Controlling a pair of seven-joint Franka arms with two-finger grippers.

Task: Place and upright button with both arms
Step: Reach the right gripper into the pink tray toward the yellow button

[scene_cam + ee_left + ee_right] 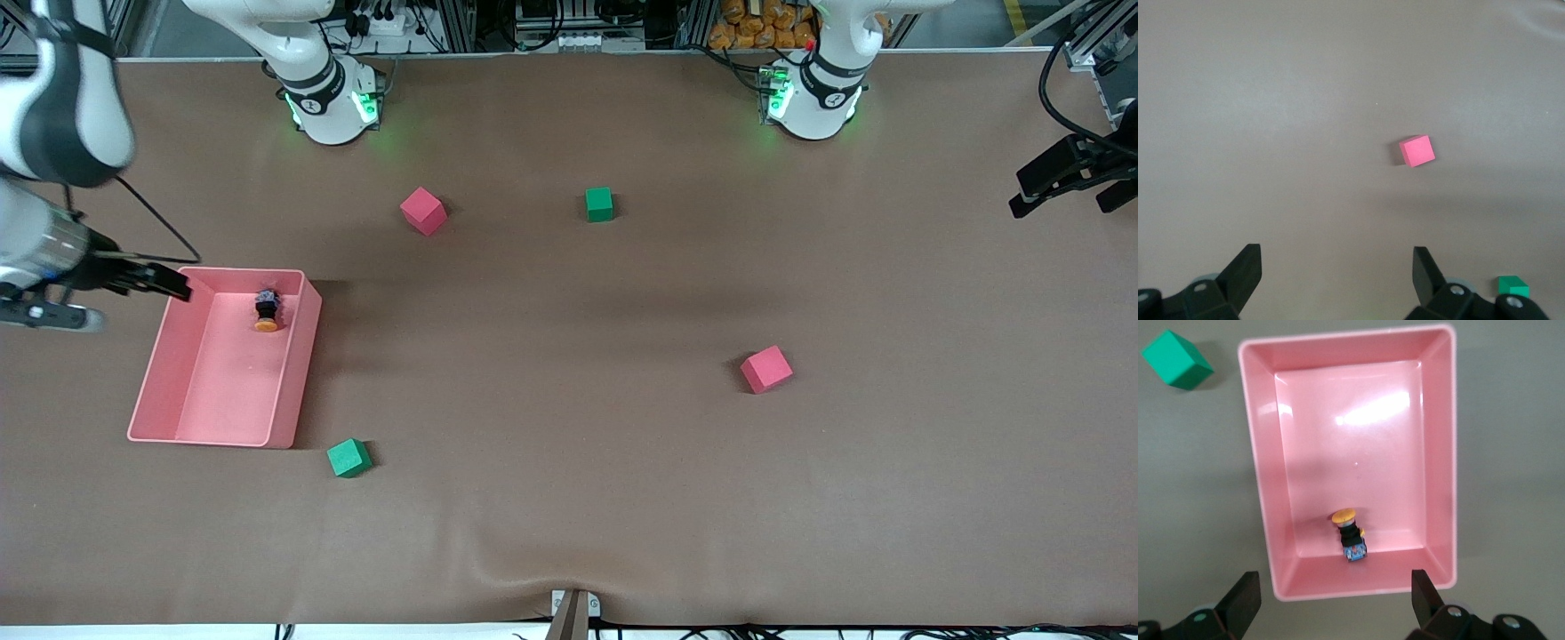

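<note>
Hidden/cut off: right arm mostly out of front view at the right arm's end of table; only wrist and right gripper show. Left gripper cut by the frame edge at the left arm's end, arm links not seen. In both wrist views only the fingertips show, gripper bodies cropped. Button orientation: lying on its side, cap pointing toward front camera; small detail of the body hard to read.

Arm pose: right gripper up in the air over the tray's rim at the edge farthest from front camera, near the corner toward the right arm's end; jaws wide apart, nothing between (right wrist view, fingertips). Left gripper up over bare table near the left arm's end edge; jaws wide, empty (left wrist view, fingertips).

Near to far, things on table:
- green cube, just beside tray's near corner, not touching.
- pink cube, mid-table toward left arm's end, well apart from the rest.
- pink tray; the button in it, close to the wall farthest from front camera. 
- 2nd pink cube and 2nd green cube, nearer the arm bases, apart from each other.
</note>
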